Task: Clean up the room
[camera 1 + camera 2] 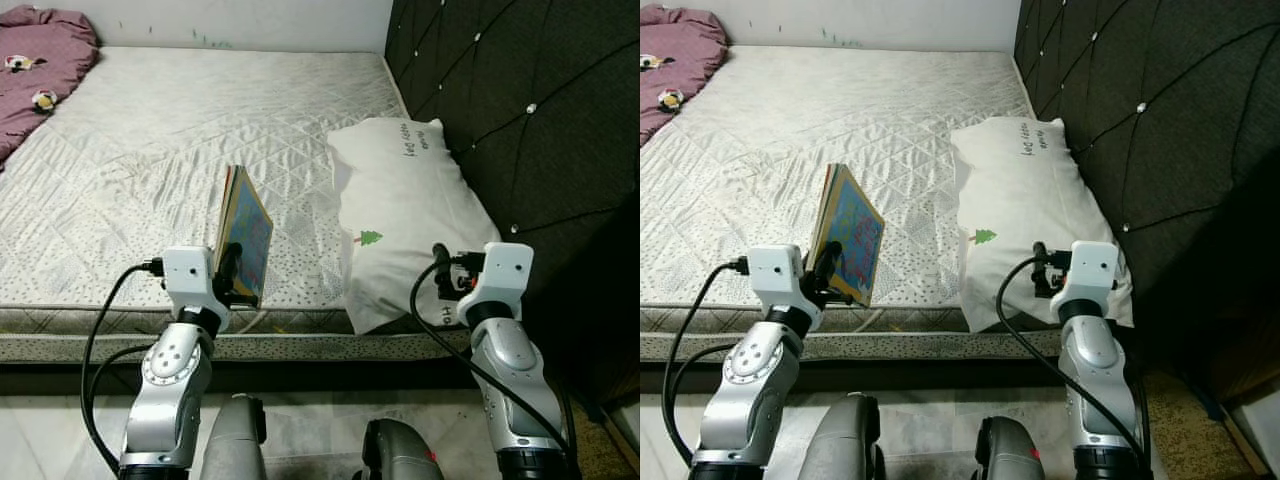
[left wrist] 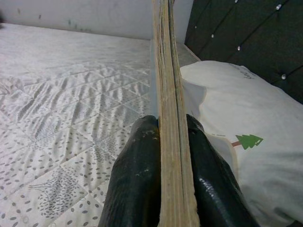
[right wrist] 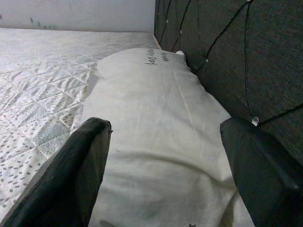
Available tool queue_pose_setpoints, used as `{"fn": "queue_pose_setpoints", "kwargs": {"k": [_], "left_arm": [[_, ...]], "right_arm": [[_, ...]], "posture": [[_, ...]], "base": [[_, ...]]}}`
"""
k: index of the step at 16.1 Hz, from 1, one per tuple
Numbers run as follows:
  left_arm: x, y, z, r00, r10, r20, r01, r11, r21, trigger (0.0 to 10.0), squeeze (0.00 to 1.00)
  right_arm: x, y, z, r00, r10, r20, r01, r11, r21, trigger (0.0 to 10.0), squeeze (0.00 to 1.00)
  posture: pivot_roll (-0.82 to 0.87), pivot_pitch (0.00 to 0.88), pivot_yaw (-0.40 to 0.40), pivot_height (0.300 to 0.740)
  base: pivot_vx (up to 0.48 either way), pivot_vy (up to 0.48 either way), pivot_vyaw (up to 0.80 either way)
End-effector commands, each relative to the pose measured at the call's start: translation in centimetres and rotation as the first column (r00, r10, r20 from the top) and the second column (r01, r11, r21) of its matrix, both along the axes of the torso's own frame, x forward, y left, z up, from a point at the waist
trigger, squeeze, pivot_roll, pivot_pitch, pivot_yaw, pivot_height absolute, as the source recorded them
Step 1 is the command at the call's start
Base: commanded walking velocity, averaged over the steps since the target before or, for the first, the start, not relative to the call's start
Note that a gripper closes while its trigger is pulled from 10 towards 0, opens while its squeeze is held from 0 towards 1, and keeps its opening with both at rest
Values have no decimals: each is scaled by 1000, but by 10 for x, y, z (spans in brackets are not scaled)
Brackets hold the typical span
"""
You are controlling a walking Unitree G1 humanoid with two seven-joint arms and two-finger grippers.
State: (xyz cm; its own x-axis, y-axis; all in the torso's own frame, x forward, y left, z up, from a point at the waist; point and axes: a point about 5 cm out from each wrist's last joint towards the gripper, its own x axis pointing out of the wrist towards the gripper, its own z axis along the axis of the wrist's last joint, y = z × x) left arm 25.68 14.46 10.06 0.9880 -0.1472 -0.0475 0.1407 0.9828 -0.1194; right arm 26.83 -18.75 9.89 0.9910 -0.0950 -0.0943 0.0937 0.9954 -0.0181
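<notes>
Head view: left gripper (image 1: 232,268) clamped on thin book (image 1: 246,235), held upright over near edge of bed (image 1: 150,170), white pillow (image 1: 405,215) against dark headboard (image 1: 520,120), left wrist: 2 fingers (image 2: 135,184) pinching book spine, right wrist: right gripper (image 3: 163,175) released, spread over pillow.

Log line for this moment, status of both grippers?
left gripper: shut on book over mattress | right gripper: open, at pillow

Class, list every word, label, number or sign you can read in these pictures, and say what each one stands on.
"Happy Day", approximately, in small dark script on the top corner of the white pillow; too small to be sure.
A green tree picture, not text, on the pillow's side.
The book held in the left claw has a colourful cover; no words are readable.
</notes>
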Motion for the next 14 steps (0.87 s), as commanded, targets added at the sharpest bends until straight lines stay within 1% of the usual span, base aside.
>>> {"fn": "queue_pose_setpoints", "kwargs": {"k": [1, 7, 10, 11, 12, 14], "left_arm": [[3, 0, 14, 997, -15, 71, 16, 1000, -2, 10000, 0], [2, -1, 13, 998, -16, 68, 17, 1000, -4, 10000, 0], [2, -1, 13, 998, -15, 63, 15, 1000, -1, 10000, 0], [1, -1, 12, 998, -16, 63, 16, 1000, 0, 10000, 0], [2, -1, 12, 998, -15, 61, 15, 1000, 1, 10000, 0], [3, -1, 11, 999, 2, 49, -3, 1000, 12, 10000, 0]], "right_arm": [[4, 2, 5, 1000, 13, 15, -13, 1000, -7, 10000, 0], [3, 2, 5, 1000, 17, 16, -17, 1000, -5, 10000, 0], [3, 6, 6, 998, 52, 24, -52, 998, -22, 10000, 0], [3, 6, 6, 998, 52, 23, -51, 998, -22, 10000, 0], [2, 6, 5, 998, 51, 22, -51, 998, -22, 10000, 0], [3, 5, 6, 998, 52, 20, -52, 998, -21, 10000, 0]], "posture": [[-27, 0, -27, 662], [-27, 0, -27, 662], [-25, 0, -27, 662], [-25, 0, -27, 662], [-24, 0, -28, 662], [-21, 0, -31, 662]], "base": [[480, 0, 0], [480, 0, 0], [480, 0, 0], [394, 0, 569], [371, 0, 638], [0, 0, 213]]}}
